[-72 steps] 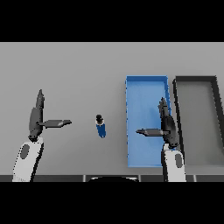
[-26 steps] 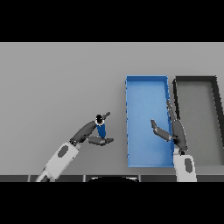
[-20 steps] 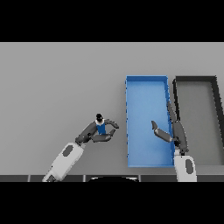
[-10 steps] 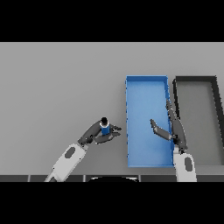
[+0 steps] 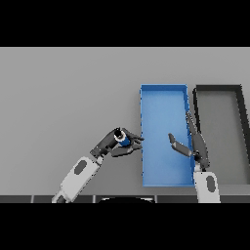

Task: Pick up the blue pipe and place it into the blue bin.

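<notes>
So the pickup part looks done: the left hand [image 5: 113, 146] has its fingers curled around the blue pipe [image 5: 121, 140], with the pipe's dark end cap poking out toward 10 o'clock. It sits just beside the blue bin [image 5: 164, 90], right off the bin's 9 o'clock wall, but not over it yet. I can't tell for sure whether the pipe is clear of the desk [image 5: 68, 93]. What's left, I'd say, is carrying it over that wall toward 3 o'clock and letting go inside.

The right hand [image 5: 191, 141] hovers over the bin's 3 o'clock side, fingers straight and loose, holding nothing.

The surface is a plain grey desk. A dark grey bin [image 5: 218, 89] sits right next to the blue one at 3 o'clock. Only a strip of dark tiled floor shows beyond the desk.
</notes>
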`<move>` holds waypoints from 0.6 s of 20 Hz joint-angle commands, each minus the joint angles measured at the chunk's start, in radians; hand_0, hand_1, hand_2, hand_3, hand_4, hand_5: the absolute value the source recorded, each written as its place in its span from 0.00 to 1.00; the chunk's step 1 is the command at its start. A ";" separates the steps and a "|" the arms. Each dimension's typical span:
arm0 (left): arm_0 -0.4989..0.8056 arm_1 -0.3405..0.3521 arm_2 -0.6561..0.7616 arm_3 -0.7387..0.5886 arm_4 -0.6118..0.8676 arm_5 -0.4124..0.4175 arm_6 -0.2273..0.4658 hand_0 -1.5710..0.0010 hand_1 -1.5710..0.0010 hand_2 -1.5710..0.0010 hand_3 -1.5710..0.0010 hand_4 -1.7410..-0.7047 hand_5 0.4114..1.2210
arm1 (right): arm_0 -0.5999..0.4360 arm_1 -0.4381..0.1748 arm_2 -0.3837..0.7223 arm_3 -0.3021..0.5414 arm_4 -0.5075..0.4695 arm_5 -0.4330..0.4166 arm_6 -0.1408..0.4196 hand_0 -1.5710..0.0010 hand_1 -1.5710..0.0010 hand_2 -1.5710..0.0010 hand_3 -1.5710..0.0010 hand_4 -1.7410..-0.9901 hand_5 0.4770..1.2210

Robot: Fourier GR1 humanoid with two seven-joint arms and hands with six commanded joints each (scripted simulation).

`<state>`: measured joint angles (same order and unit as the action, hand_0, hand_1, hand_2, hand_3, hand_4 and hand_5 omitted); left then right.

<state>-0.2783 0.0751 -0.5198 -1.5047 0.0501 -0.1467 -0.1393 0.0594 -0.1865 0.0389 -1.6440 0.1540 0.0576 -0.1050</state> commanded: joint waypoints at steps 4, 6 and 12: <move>-0.017 -0.017 0.001 -0.035 -0.014 -0.016 0.070 0.00 0.00 0.00 0.00 0.26 1.00 | -0.002 -0.006 -0.009 0.001 -0.005 0.000 -0.005 1.00 1.00 1.00 1.00 0.78 0.22; -0.004 -0.017 0.000 -0.042 -0.029 -0.025 0.078 0.00 0.00 0.00 0.00 0.26 1.00 | 0.008 -0.001 0.000 -0.014 0.010 -0.011 -0.011 1.00 1.00 1.00 1.00 0.79 0.22; -0.008 -0.042 0.026 -0.017 -0.056 -0.051 0.071 0.00 0.00 0.00 0.00 0.26 1.00 | 0.115 0.007 0.017 -0.147 0.086 -0.080 0.003 1.00 1.00 1.00 1.00 0.73 0.22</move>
<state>-0.2862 0.0327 -0.4934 -1.5219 -0.0066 -0.1991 -0.0712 0.1742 -0.1793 0.0561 -1.7910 0.2396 -0.0225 -0.1055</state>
